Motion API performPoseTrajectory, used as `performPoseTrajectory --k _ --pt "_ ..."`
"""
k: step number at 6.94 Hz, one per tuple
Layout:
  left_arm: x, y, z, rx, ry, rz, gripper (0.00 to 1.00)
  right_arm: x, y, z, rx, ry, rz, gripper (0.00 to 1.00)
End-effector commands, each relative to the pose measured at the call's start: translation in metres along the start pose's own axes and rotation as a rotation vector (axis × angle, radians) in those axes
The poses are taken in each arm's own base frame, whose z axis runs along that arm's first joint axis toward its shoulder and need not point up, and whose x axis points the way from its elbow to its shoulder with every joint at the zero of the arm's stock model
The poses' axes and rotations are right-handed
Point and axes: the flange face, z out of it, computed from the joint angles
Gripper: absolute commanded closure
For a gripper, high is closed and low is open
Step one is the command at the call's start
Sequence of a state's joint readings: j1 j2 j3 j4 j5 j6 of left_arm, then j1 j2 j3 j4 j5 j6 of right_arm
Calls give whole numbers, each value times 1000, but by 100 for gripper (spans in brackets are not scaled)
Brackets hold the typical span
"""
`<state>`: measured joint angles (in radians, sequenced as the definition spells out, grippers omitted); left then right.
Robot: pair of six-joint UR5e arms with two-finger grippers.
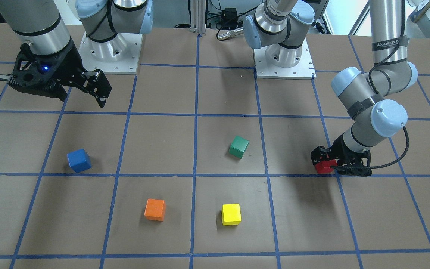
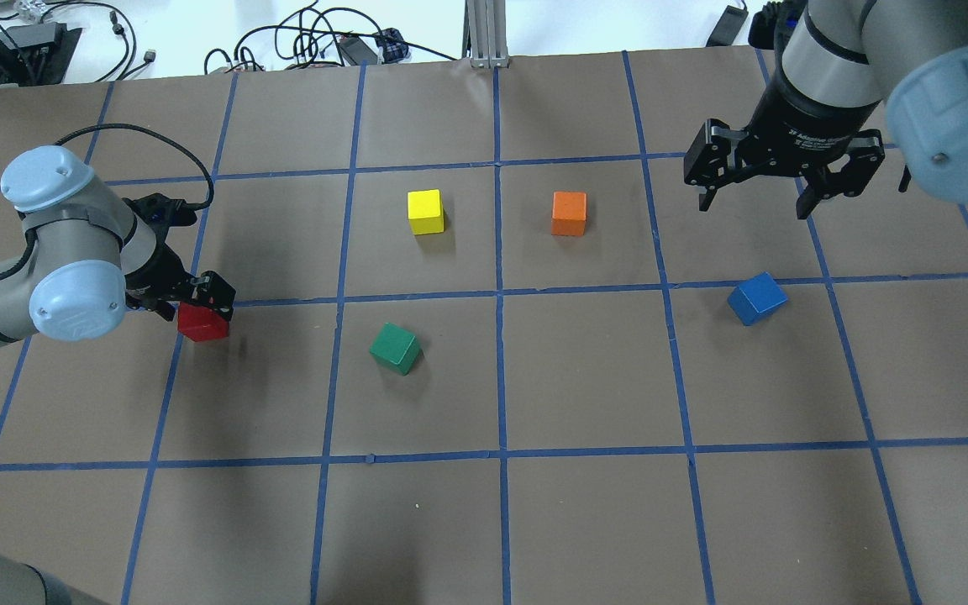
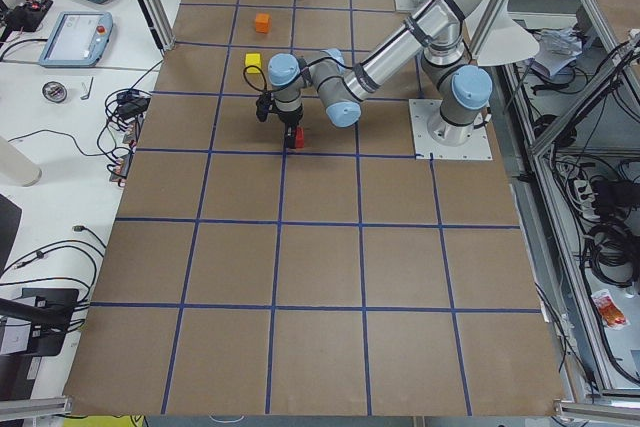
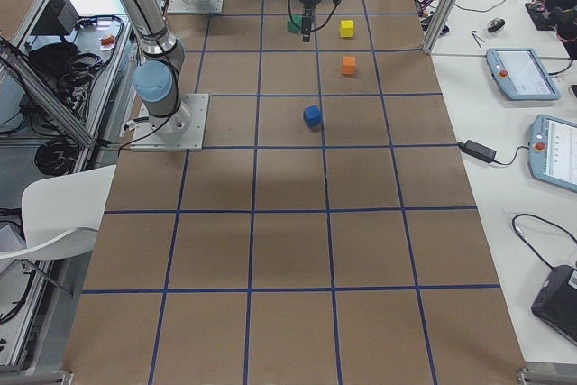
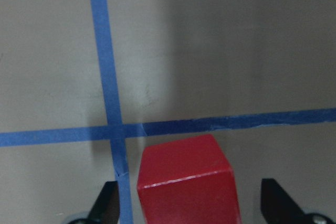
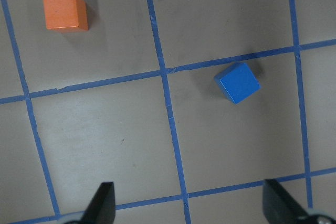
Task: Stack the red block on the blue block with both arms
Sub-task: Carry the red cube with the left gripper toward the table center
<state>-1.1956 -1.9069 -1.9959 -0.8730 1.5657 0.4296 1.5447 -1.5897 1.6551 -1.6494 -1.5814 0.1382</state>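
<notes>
The red block [image 2: 202, 323] sits on the brown table by a blue tape crossing on the left. My left gripper [image 2: 198, 302] is low over it. In the left wrist view the red block [image 5: 186, 182] lies between the open fingers [image 5: 107, 203], with a gap on each side. The blue block [image 2: 757, 298] lies turned on the table at the right. My right gripper [image 2: 757, 197] hangs open and empty above the table, beyond the blue block. The right wrist view shows the blue block [image 6: 237, 82] ahead of the fingers [image 6: 105, 203].
A green block [image 2: 396, 349] lies near the middle, right of the red block. A yellow block [image 2: 425, 212] and an orange block [image 2: 569, 213] lie farther out. Blue tape lines mark a grid on the table [image 2: 585, 378].
</notes>
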Motion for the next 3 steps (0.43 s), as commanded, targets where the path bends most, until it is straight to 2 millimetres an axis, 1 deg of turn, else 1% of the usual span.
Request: performPoseTrajectory --k 1,2,3 --pt "-2 -2 0 -1 -7 -2 86 0 0 0 1 2 1 0" --pt "-3 -4 -5 5 -16 -1 92 0 0 -1 2 1 1 0" --pt "7 -7 -25 26 -37 22 94 0 0 0 1 0 1 0"
